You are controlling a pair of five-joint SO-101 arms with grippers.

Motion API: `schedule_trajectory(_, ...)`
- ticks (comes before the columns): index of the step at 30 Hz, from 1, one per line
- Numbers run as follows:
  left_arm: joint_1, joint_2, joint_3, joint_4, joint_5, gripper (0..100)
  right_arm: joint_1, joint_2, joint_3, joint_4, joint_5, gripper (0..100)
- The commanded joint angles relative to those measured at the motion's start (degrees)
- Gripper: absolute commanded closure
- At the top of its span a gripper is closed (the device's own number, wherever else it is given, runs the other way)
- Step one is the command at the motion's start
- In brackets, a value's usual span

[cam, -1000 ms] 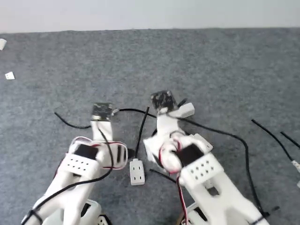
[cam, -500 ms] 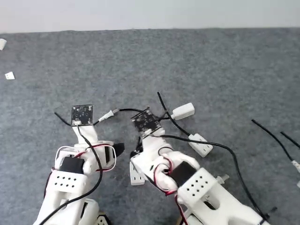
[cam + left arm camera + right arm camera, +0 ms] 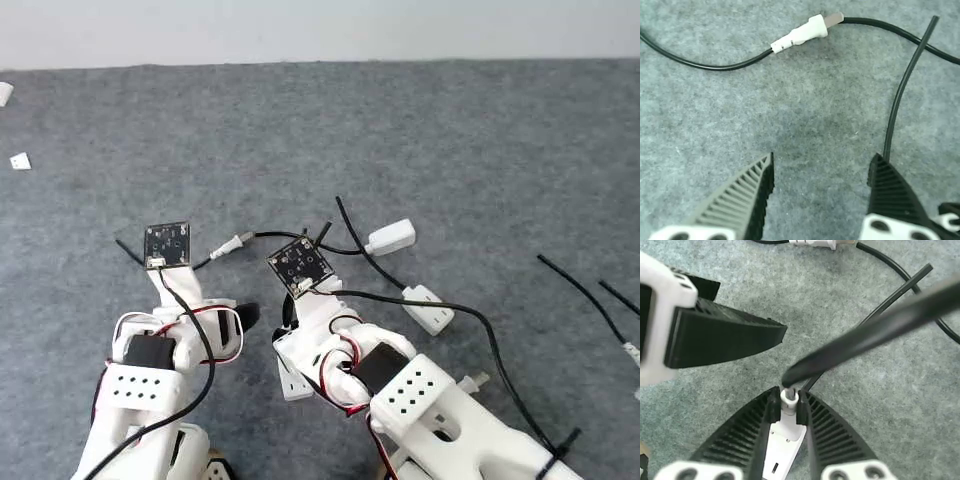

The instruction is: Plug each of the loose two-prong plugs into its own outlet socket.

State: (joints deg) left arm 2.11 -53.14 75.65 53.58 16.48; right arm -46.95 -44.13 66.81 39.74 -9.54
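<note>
Left claw [image 3: 822, 157]: wide open, holding nothing; black ribbed wedge fingers.
Plug [image 3: 802, 34]: small, smooth and white on a black cord; lies ahead of the left claw's tips, apart from them.
Right claw [image 3: 788, 392]: pinched tight on the round neck of a white plug, over a white blocky socket [image 3: 784, 437].
Carpet [image 3: 815, 115]: grey and fuzzy.
High view adds: a second socket [image 3: 390, 237] and a third socket [image 3: 428, 308], off to the right claw's right.

Colours on the mottled grey carpet [image 3: 480, 130].
Plug [image 3: 802, 34] and outlet socket [image 3: 782, 440] white, cord [image 3: 715, 68] black; arms [image 3: 140, 385] white with red and black wiring; left gripper [image 3: 823, 156] and right gripper [image 3: 788, 392] with black ribbed fingers.
</note>
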Motion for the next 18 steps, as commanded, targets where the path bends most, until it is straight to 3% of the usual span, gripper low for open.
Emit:
schedule_trajectory(1,-0.09,-1.05,-0.57,0.09,0.44,71,0.40,0.13,-1.67,1.01,0.79,99.1)
schedule_trajectory(6,-0.26,0.35,-0.66,0.00,0.44,71,1.98,0.04,-0.35,1.71,3.16,99.1)
schedule_trajectory(10,0.00,11.52,-4.09,-1.67,-0.97,71,1.63,-2.07,0.70,2.51,4.31,99.1)
schedule_trajectory(14,0.18,24.88,-10.24,-1.58,-1.58,71,1.63,-9.63,5.89,2.86,8.70,99.1)
schedule_trajectory(18,0.26,28.92,-11.91,-1.67,-1.58,71,1.63,-19.65,10.81,6.81,13.19,99.1)
